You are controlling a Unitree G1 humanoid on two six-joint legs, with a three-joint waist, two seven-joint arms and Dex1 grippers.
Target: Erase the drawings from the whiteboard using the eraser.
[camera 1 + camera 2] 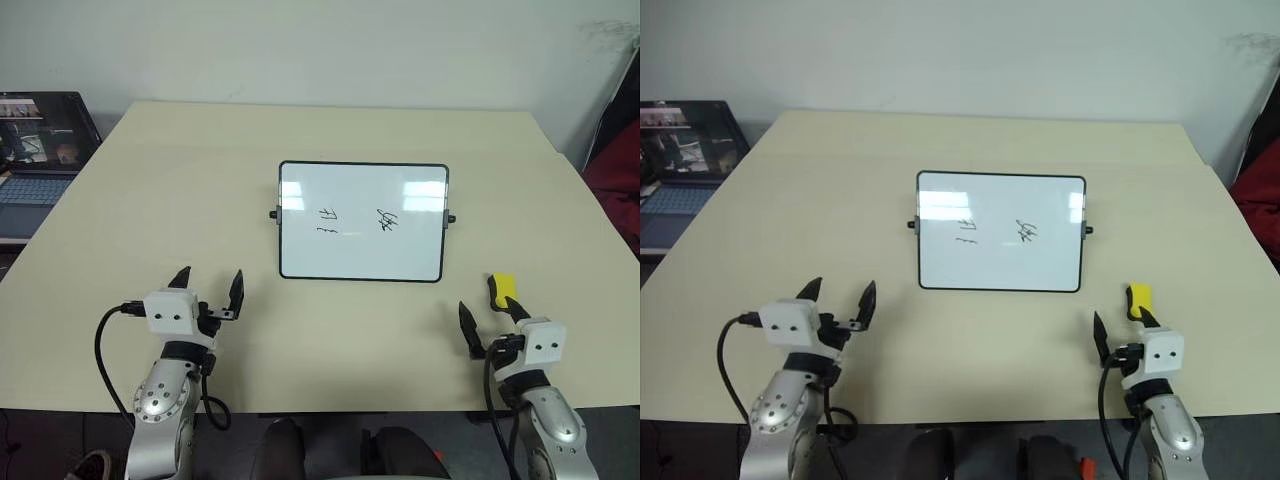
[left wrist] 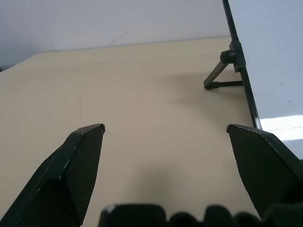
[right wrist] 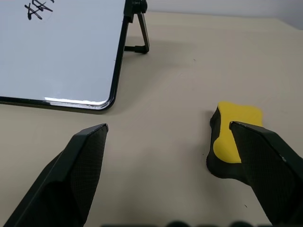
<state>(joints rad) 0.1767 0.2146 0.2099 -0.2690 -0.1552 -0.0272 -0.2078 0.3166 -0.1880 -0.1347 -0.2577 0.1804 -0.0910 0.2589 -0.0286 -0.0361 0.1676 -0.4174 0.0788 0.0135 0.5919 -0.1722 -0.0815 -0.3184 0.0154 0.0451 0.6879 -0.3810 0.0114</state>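
The whiteboard (image 1: 362, 250) stands propped at the middle of the table, with two black drawings on it: stacked strokes (image 1: 328, 220) and crossed squiggles (image 1: 388, 220). The yellow eraser (image 1: 502, 288) lies on the table off the board's near right corner. My right gripper (image 1: 490, 312) is open just short of it; in the right wrist view the eraser (image 3: 232, 142) sits in front of one finger, not between the two. My left gripper (image 1: 210, 280) is open over bare table, near the board's left side (image 2: 274, 56), holding nothing.
The tan table (image 1: 200, 180) has free room all around the board. An open laptop (image 1: 35, 150) sits beyond the table's left edge. Something dark red (image 1: 615, 190) stands off the right edge. A short black prop leg (image 3: 137, 28) holds up the board.
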